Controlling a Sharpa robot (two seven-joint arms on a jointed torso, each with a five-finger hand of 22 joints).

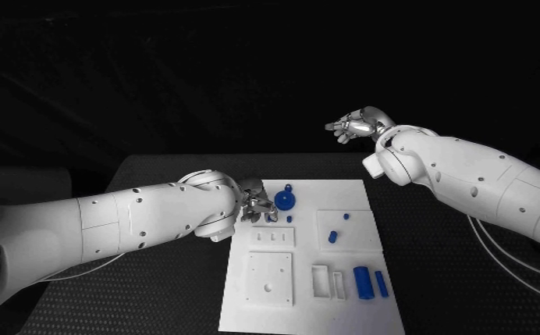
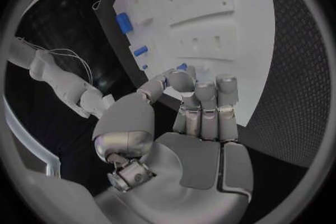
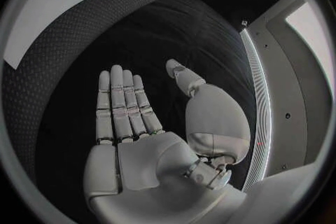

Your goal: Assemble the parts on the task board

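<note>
The left hand point(image 1: 257, 206), fingers curled, most likely holds a small blue part, at the task board's point(image 1: 349, 311) upper-left edge beside the round blue part point(image 1: 285, 198). The right hand point(image 1: 358, 126) hovers open, upper right of the frame. Small, stiff, probably slippery parts: pinch their sides. Open table point(image 1: 450, 288) lies right.

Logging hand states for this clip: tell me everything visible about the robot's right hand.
The right hand is silver and metallic-looking, with jointed fingers on a white arm. In the head view it hangs raised beyond the far right corner of the task board, well clear of it. Its own wrist view shows the palm flat, fingers stretched straight and close together, thumb set apart. It holds nothing and touches nothing; it hangs past the table's far edge, over the dark space beyond.
</note>
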